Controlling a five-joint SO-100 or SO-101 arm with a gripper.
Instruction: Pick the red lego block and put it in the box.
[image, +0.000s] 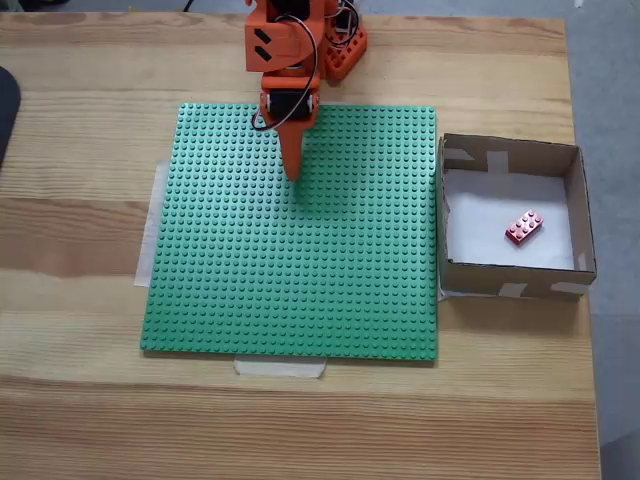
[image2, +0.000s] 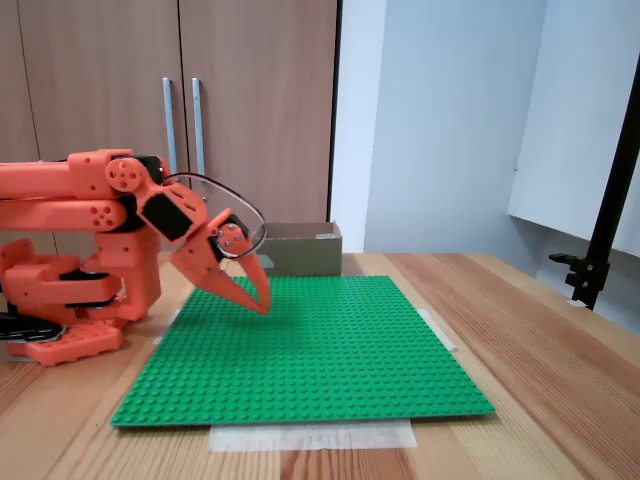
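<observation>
The red lego block (image: 524, 228) lies on the white floor of the box (image: 508, 150), right of its middle in a fixed view from above. In the side fixed view the box (image2: 300, 250) stands behind the arm, its inside hidden. My orange gripper (image: 293, 172) hangs shut with nothing in it over the far part of the green baseplate (image: 300, 270), well left of the box. From the side the gripper (image2: 262, 303) points down, its tips just above the baseplate (image2: 320, 350).
The arm's orange base (image2: 60, 300) stands at the table's far edge. Tape strips (image: 280, 367) hold the baseplate to the wooden table (image: 300, 430). A black stand (image2: 605, 200) rises at the right in the side view.
</observation>
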